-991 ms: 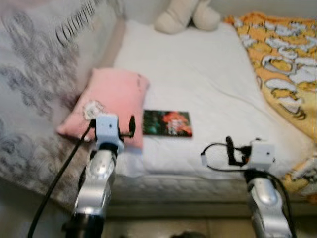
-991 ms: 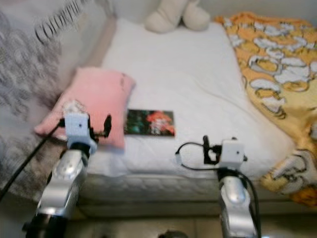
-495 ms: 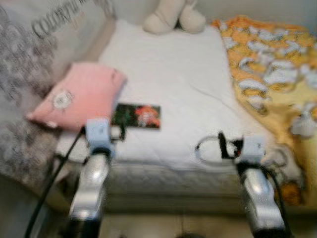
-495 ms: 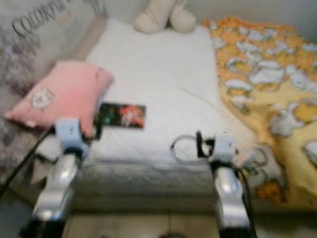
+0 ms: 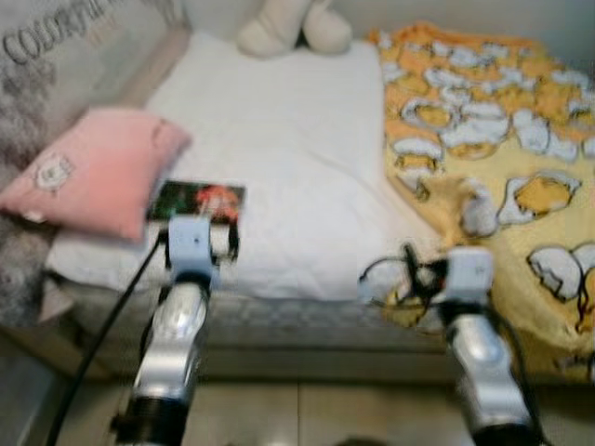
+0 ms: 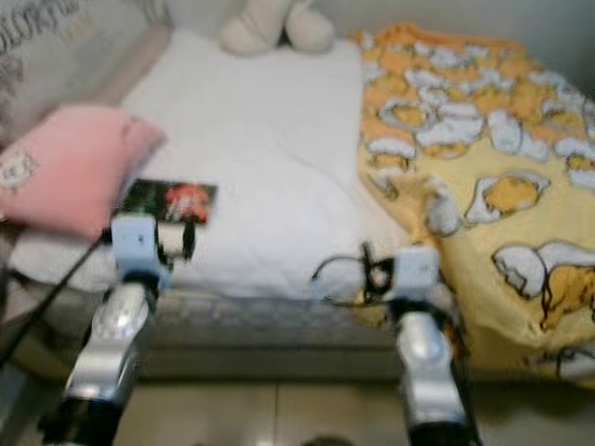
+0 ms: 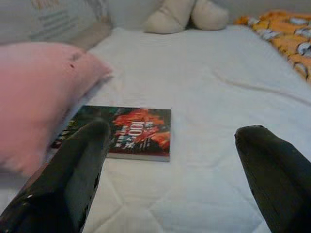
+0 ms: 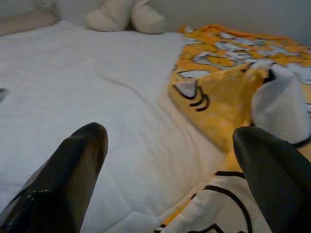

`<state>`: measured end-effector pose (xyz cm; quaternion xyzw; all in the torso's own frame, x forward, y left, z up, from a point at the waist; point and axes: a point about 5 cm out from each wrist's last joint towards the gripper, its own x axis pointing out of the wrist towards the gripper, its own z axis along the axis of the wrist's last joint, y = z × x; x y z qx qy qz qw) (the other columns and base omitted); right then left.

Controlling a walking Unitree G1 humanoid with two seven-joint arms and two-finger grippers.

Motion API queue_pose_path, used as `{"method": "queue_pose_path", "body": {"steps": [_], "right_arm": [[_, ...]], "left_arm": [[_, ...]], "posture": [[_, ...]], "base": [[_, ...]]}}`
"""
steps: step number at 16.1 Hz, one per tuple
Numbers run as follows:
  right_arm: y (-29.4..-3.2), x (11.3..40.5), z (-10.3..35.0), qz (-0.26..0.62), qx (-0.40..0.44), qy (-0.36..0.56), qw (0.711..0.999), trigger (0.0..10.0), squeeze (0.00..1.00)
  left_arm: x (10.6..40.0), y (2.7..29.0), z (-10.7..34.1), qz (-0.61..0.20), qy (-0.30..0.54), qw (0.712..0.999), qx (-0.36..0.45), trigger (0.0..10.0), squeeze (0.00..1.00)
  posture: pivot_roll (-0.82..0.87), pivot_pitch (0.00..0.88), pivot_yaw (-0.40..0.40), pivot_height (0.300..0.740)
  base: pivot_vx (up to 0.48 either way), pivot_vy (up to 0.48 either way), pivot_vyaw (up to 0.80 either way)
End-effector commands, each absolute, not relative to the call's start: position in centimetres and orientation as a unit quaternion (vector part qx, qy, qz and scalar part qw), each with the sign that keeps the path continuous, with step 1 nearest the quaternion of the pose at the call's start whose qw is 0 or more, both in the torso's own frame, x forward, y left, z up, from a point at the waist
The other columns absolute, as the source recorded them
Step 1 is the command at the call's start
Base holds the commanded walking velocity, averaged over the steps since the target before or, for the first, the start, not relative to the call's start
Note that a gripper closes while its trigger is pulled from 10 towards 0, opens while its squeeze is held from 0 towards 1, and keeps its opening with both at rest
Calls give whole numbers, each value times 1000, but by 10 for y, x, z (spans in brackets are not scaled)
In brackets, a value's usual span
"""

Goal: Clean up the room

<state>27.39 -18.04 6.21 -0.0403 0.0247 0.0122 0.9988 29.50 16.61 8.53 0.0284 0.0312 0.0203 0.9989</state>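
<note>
- My left pincer (image 7: pixel 170 184) hovers wide at the bed (image 5: pixel 307 139) edge, facing the book (image 7: pixel 121 132) (beside the pink pillow (image 5: pixel 88 181)).
- My right pincer (image 8: pixel 170 184), also wide, faces the yellow blanket (image 5: pixel 483 139).

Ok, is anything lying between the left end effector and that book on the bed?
Nothing visible does. The left end effector is open and points at the book across bare white sheet. The pink pillow lies beside the book, overlapping its left end, not in the path.
</note>
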Motion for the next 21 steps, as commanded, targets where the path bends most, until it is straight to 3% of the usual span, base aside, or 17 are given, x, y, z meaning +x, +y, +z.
{"method": "queue_pose_path", "body": {"steps": [1,9,16,21], "right_arm": [[-184,276,63,12,-54,28,998,10000,0],[-170,277,54,26,-29,38,999,10000,0],[-174,272,50,26,-25,38,999,10000,0],[-167,273,52,45,-31,27,998,10000,0]], "left_arm": [[298,163,86,10,33,999,30,10000,0],[304,163,83,-10,39,998,47,10000,0],[304,163,76,-10,48,997,51,10000,0],[306,170,76,4,48,996,71,10000,0]], "posture": [[-122,0,46,723],[-123,0,41,723],[-129,0,44,723],[-126,0,46,723]], "base": [[0,0,-563],[0,0,-669],[0,0,-690],[478,0,0]]}}
